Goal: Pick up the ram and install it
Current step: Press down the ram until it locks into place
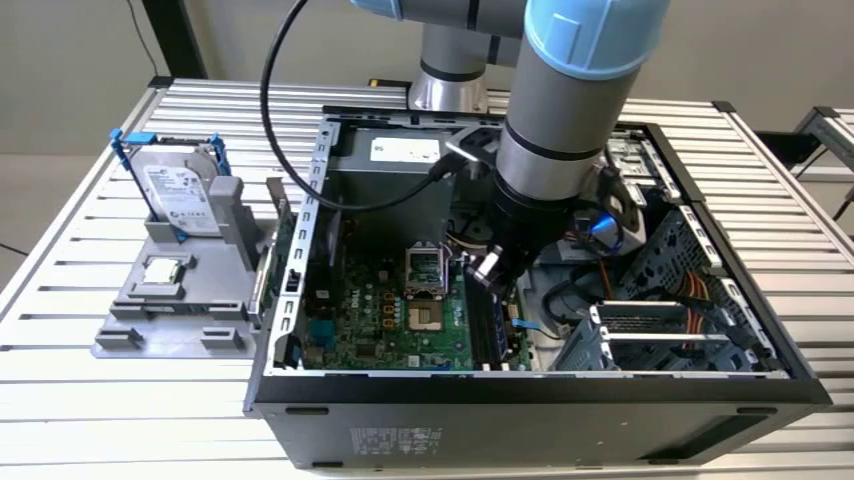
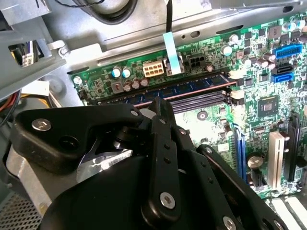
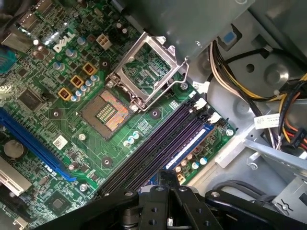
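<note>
Gripper (image 1: 489, 272) sat low over the ram (image 2: 192, 87) in its outermost slot, jaw state unclear; off-axis pressure risked a half-latched stick.

It looks like a robot lab: an open computer case (image 1: 534, 390) sits on a metal bench (image 1: 107, 400).
</note>
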Controlling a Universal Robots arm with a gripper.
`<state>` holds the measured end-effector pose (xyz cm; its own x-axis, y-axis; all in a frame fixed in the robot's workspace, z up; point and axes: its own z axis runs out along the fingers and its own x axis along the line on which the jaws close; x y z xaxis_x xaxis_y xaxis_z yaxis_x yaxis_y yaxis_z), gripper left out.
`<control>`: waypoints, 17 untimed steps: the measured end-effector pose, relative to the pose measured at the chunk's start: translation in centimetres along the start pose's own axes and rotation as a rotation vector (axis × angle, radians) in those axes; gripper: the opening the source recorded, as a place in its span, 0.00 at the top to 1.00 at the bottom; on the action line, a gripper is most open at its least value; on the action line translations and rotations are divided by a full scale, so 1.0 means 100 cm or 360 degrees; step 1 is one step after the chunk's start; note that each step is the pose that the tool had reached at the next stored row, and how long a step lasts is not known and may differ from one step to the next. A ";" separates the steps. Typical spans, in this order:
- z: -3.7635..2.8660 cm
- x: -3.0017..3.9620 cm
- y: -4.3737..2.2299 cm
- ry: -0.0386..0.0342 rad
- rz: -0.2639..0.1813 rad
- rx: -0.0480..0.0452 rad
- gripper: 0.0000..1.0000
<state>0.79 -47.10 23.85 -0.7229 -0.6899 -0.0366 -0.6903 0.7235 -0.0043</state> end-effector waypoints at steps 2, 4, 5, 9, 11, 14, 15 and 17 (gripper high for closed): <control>0.0000 0.0000 0.0000 0.0000 -0.0022 -0.0001 1.00; 0.0000 0.0000 0.0000 0.0000 -0.0045 -0.0002 1.00; 0.0000 0.0000 0.0000 0.0000 -0.0057 -0.0002 1.00; 0.0000 0.0000 0.0000 0.0000 -0.0105 -0.0004 1.00; 0.0000 0.0000 0.0000 -0.0001 -0.0130 -0.0005 1.00; 0.0000 0.0000 0.0000 -0.0001 -0.0168 -0.0006 1.00; 0.0000 0.0000 0.0000 -0.0001 -0.0180 -0.0007 1.00; 0.0000 0.0000 0.0000 -0.0001 -0.0203 -0.0007 1.00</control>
<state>0.79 -47.10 23.85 -0.6293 -0.7763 -0.0366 -0.7767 0.6298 -0.0044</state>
